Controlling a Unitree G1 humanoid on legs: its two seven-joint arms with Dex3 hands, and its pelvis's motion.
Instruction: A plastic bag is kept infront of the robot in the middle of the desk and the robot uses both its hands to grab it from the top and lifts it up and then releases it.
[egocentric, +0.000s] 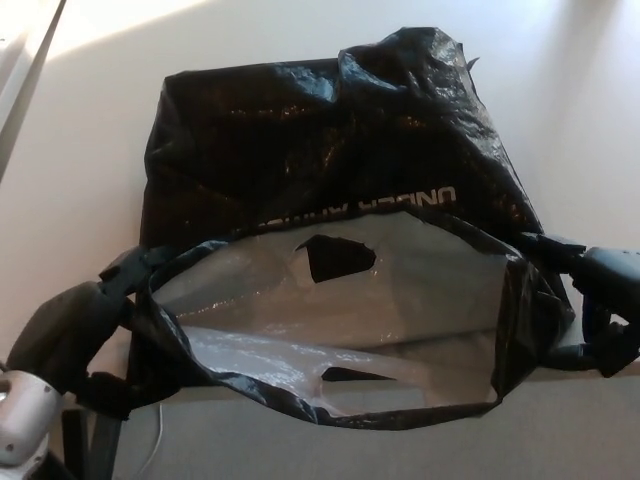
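Pale desk (80, 150), black plastic bag (330, 150), sunlit corner, perhaps window light

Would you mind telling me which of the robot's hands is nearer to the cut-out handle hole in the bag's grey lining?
Left, slightly. The left hand sits at the plastic bag's left rim; the right hand is at its right rim, farther from the handle hole.

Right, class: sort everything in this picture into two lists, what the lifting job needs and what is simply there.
Needed for the job:
black plastic bag, mouth open toward the robot
left hand, at the bag's left rim
right hand, at the bag's right rim
white desk under the bag

Simply there:
white cable hanging below the desk edge
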